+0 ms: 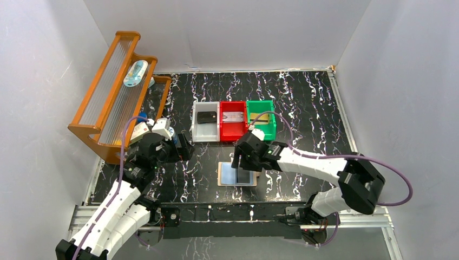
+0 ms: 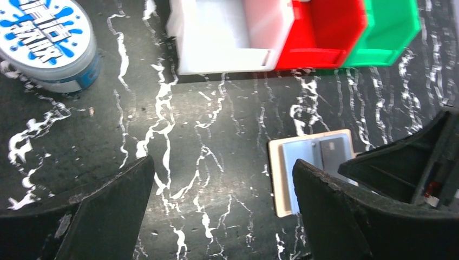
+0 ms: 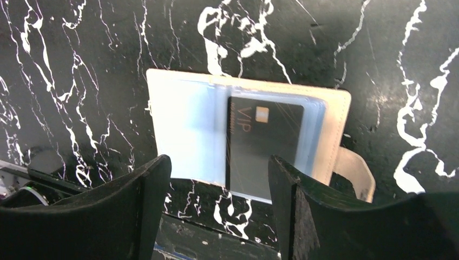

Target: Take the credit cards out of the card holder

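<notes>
Right tool [image 3: 219, 162], matte black fingers [image 3: 108, 211] gaping empty, is hovering above the tan holder [image 3: 184, 119], its glossy pocket sheathing a dark card [image 3: 262, 146]; left tool [image 2: 222, 161] gaping too.

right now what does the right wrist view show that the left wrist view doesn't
Right wrist only: the VIP lettering and chip on the dark card, and the strap tab. Left wrist only: the white bin, red bin, green bin and a round tub. Both: the open card holder on the marbled table, dark card in its pocket.
</notes>
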